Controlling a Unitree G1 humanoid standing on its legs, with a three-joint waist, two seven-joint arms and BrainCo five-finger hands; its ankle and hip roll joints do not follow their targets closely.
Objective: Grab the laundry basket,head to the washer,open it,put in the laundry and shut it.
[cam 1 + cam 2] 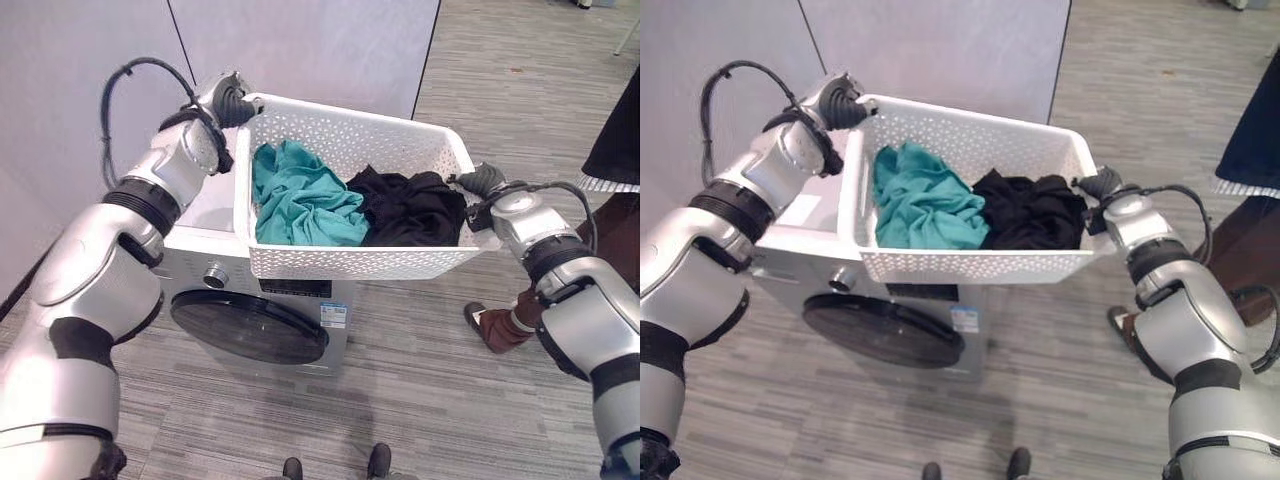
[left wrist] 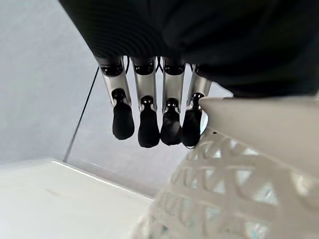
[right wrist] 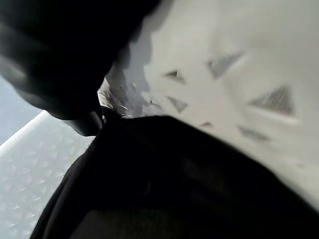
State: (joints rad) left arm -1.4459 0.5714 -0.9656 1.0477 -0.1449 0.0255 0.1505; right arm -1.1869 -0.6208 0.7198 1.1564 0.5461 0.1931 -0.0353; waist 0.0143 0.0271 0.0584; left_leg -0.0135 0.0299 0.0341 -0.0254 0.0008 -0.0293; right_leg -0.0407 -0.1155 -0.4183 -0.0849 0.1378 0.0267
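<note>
Aloft above grey front-loading washer: white perforated plastic laundry basket with teal and black clothes, left hand clasping far-left rim; right hand grip unreadable; label print illegible.

- Head views are evenly, brightly lit; soft shadows are cast on the floor beneath the washer.
- The basket is rendered blurred at the left wrist.
- The right wrist view is seen dim, smeared.
</note>
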